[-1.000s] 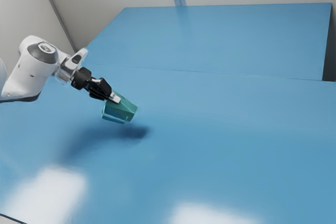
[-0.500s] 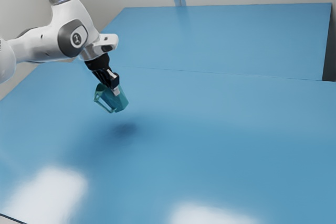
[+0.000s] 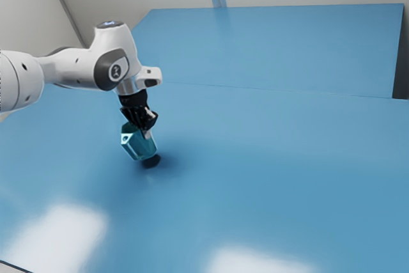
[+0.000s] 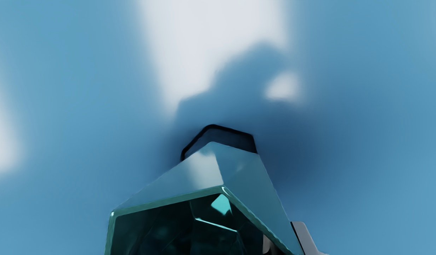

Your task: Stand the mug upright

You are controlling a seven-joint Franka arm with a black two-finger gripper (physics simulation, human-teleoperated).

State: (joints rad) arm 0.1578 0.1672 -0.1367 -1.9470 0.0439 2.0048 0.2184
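Just below the black gripper (image 3: pixel 147 133), the teal mug (image 3: pixel 139 144) leans with its mouth up and toward the exterior view's left, its base lower and toward the exterior view's right. Between the fingers (image 4: pixel 304 236) is the mug's side wall, close to the rim: in the wrist view one finger lies against the outside while part of the other shows inside the mouth, so they are closed on that wall rather than spread around the whole body. Such a grip likely serves the task well, since it leaves the base free beneath the fingertips to meet the blue table (image 3: pixel 268 164), and the open mouth already faces up toward the hand. A dark patch, shadow or reflection, lies right by the base, which suggests the mug is close to the surface; whether its lower edge touches, I cannot tell. Because the mug is off to one side of the pinch, its weight may make it swing or slip about the fingers. To stand it upright, the remaining lean probably has to come out by turning the hand or letting the base settle flat, and the fingers should keep their hold until the bottom sits level, or it could rock over.
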